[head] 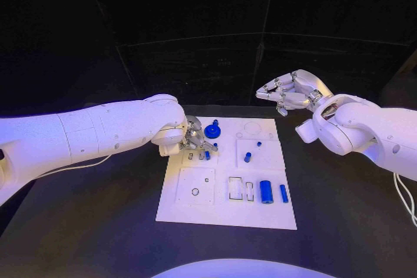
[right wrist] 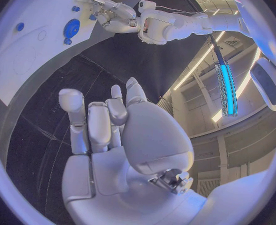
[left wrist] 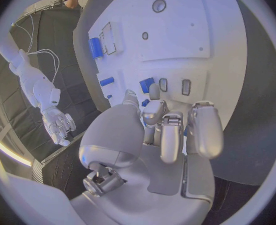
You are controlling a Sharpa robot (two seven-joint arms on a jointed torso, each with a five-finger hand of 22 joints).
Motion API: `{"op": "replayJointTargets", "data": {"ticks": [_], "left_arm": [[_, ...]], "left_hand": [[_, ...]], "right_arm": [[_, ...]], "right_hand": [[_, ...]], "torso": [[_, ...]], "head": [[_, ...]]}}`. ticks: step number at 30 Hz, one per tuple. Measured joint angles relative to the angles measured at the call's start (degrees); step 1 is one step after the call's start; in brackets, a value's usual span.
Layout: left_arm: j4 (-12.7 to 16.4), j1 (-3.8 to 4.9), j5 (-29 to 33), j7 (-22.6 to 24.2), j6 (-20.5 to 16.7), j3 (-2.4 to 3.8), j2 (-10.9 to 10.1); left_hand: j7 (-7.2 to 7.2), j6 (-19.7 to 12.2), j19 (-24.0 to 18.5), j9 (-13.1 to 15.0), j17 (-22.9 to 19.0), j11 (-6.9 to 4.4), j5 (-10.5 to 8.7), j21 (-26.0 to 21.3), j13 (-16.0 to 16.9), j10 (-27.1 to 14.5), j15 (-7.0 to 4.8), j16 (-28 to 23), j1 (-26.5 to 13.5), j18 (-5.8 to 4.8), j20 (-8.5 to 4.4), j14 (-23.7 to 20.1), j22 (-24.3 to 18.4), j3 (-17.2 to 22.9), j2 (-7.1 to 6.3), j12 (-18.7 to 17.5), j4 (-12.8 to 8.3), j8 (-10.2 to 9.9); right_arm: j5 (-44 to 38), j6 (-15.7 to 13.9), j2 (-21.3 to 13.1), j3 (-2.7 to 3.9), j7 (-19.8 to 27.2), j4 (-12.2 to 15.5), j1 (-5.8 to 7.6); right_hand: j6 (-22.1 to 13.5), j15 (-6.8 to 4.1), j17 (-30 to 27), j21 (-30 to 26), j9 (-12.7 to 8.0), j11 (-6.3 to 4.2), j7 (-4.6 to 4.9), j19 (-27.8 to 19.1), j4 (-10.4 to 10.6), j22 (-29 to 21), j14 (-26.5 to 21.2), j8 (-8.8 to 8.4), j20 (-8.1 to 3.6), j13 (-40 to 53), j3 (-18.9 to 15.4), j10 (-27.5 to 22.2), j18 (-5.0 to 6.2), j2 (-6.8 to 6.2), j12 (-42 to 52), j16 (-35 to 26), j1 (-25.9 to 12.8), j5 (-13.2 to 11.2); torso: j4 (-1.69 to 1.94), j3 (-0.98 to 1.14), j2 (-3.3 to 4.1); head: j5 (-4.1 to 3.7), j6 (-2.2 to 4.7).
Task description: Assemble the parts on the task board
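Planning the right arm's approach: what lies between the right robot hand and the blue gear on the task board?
In the head view, just bare white task board and black table between the right robot hand and the blue gear.

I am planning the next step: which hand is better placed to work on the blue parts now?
Probably left: the left hand is over the task board beside the blue gear; the right hand is raised beyond it.

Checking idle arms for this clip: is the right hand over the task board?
No. In the head view the right hand is raised beyond the far right corner of the task board, over the black table, holding nothing.
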Motion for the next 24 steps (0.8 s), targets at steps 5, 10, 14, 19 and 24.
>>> {"op": "replayJointTargets", "data": {"ticks": [5,10,14,19,24], "left_arm": [[-0.3,0.00,0.0,-0.2,0.6,0.00,0.2],[-0.6,-0.01,0.0,-0.4,1.4,0.00,0.5],[-0.8,-0.02,0.0,-0.6,1.9,0.00,0.5],[-0.9,-0.02,0.0,-0.9,2.4,0.00,0.7],[-1.2,-0.02,0.0,-1.0,2.9,0.01,1.1]], "left_hand": [[0.00,0.0,0.0,0.4,0.0,0.00,0.00,0.2,0.0,0.0,0.00,0.0,0.4,0.00,0.00,0.0,0.1,0.7,-0.16,0.0,-0.2,0.4],[0.00,0.0,0.0,0.6,0.0,0.00,0.00,0.2,0.0,0.0,0.00,0.0,0.9,0.00,0.00,0.0,0.2,0.7,-0.13,0.0,-0.2,0.4],[0.00,0.0,0.0,0.8,0.0,0.00,0.00,0.2,0.0,0.0,0.00,0.0,0.9,0.00,0.00,0.0,0.3,1.1,-0.13,0.0,-0.3,0.6],[-0.11,-0.1,0.0,1.0,0.0,0.00,0.00,0.2,0.0,0.0,0.00,0.0,1.5,0.00,0.00,0.0,0.3,1.5,-0.16,0.0,-0.4,0.9],[-0.17,-0.2,0.0,1.3,0.0,0.00,0.00,0.2,0.0,0.0,0.00,0.0,2.0,0.01,0.00,0.0,0.4,2.1,-0.05,0.0,-0.6,0.9]], "right_arm": [[0.0,0.0,0.1,0.00,-0.1,0.0,0.00],[-0.1,-0.1,0.2,0.00,-0.2,0.0,0.00],[-0.2,-0.1,0.2,0.00,-0.3,-0.1,0.00],[-0.2,-0.1,0.2,0.00,-0.4,-0.1,0.00],[-0.3,-0.1,0.4,0.00,-0.5,-0.1,0.00]], "right_hand": [[0.0,0.00,-0.1,0.0,0.1,0.00,0.00,0.0,0.0,0.0,0.0,0.00,0.00,0.0,0.0,0.0,0.00,0.00,-0.3,0.0,0.0,0.2],[-0.2,0.00,0.1,0.0,0.0,0.00,0.20,0.0,0.0,0.2,0.0,0.00,0.00,0.1,0.0,0.0,0.00,0.00,-0.3,0.0,0.0,0.2],[-0.2,0.00,0.2,0.0,0.0,0.00,0.20,0.0,0.0,0.3,0.0,0.00,0.00,0.2,0.0,0.0,0.00,0.00,-0.3,0.0,0.0,0.2],[-0.2,0.00,0.2,0.0,0.0,0.01,0.20,0.0,0.0,0.3,0.0,0.00,0.00,0.2,0.0,0.0,0.00,0.00,-0.3,0.0,0.0,0.2],[-0.3,0.00,0.2,0.0,0.0,0.01,0.08,0.0,0.0,0.3,0.0,0.00,0.00,0.2,0.0,0.0,0.00,0.00,-0.3,0.0,0.0,0.2]], "torso": [[0.00,-0.01,0.01],[0.00,-0.03,0.02],[0.00,-0.04,0.02],[0.00,-0.03,0.02],[0.00,-0.01,0.02]], "head": [[0.06,-0.14],[0.08,-0.30],[0.08,-0.40],[0.07,-0.43],[0.05,-0.51]]}}
